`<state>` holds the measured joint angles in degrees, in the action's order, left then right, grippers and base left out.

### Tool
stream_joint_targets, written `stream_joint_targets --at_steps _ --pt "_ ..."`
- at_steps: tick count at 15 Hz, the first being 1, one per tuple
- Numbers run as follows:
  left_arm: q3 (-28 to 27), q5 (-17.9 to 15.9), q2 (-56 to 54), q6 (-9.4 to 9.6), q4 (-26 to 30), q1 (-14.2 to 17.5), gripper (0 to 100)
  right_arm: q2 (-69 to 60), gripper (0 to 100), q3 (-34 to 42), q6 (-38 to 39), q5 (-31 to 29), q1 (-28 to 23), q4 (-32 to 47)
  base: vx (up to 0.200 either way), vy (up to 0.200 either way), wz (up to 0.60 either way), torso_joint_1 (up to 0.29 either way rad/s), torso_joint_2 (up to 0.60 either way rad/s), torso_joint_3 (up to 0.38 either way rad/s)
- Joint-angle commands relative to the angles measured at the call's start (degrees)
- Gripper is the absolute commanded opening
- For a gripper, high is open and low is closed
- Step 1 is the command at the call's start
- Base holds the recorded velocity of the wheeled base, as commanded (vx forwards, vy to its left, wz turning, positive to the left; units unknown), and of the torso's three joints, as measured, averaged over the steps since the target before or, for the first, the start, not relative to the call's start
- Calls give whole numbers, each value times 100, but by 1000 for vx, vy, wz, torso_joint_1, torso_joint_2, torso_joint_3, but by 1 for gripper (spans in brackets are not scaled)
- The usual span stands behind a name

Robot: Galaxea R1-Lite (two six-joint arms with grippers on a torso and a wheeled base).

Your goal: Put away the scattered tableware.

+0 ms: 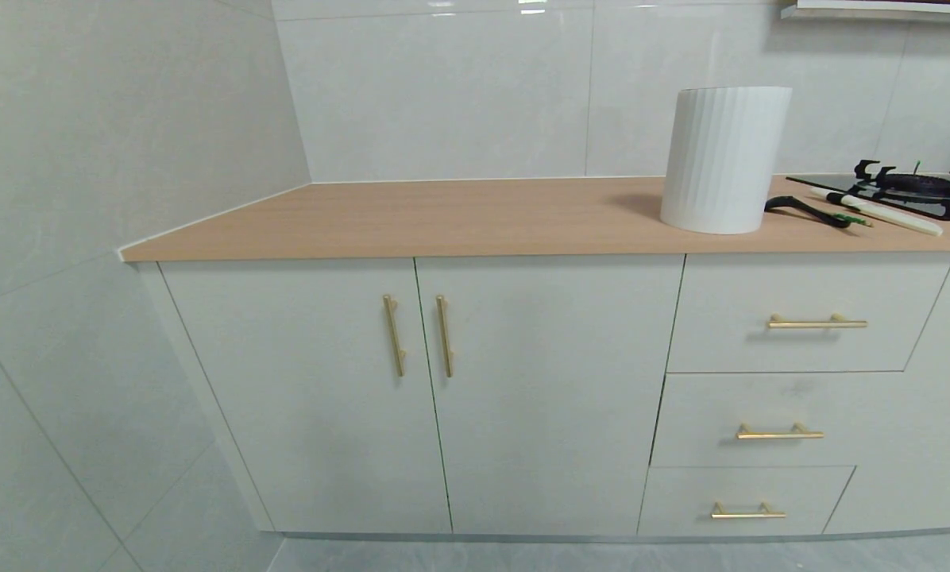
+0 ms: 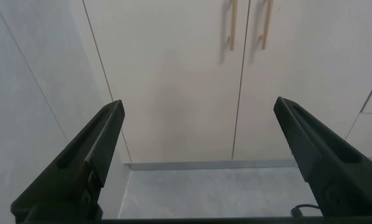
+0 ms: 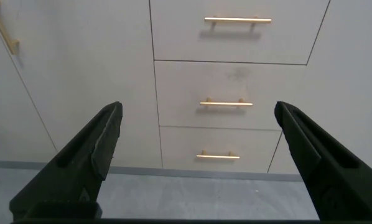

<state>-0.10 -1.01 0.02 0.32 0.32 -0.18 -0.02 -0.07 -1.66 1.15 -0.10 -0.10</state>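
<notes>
Black-handled utensil (image 1: 809,210) and white utensil (image 1: 880,211) lie on worktop (image 1: 443,216) just beside ribbed white holder (image 1: 723,159); left gripper (image 2: 197,104) and right gripper (image 3: 197,107), jaws apart and empty, sit low before cabinet fronts; likely risk: a reaching arm topples the holder.

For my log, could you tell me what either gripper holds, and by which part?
Nothing: left gripper and right gripper are open and empty.

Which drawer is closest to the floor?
The bottom drawer, lowest of the three stacked right of the double doors. The middle drawer and top drawer sit above it, nearer the countertop.
</notes>
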Motion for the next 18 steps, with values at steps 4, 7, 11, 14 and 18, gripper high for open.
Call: stream_joint_targets --at_steps 4,7,11,14,18 --pt "1 -4 -2 -23 -5 1 100 2 100 7 69 0 1 1 0 0 0 0 0 0" --pt "1 -4 -2 -5 -5 1 100 11 100 7 69 0 1 1 0 0 0 0 0 0" --pt "1 -4 -2 -5 -5 1 100 11 100 -1 78 0 1 1 0 -200 0 1 -5 4" --pt "1 -4 -2 -5 -5 1 100 2 100 -1 78 0 1 1 0 -200 0 4 -2 2" --pt "1 -4 -2 -14 -5 1 100 2 100 -1 78 0 1 1 0 -200 0 5 3 -1"
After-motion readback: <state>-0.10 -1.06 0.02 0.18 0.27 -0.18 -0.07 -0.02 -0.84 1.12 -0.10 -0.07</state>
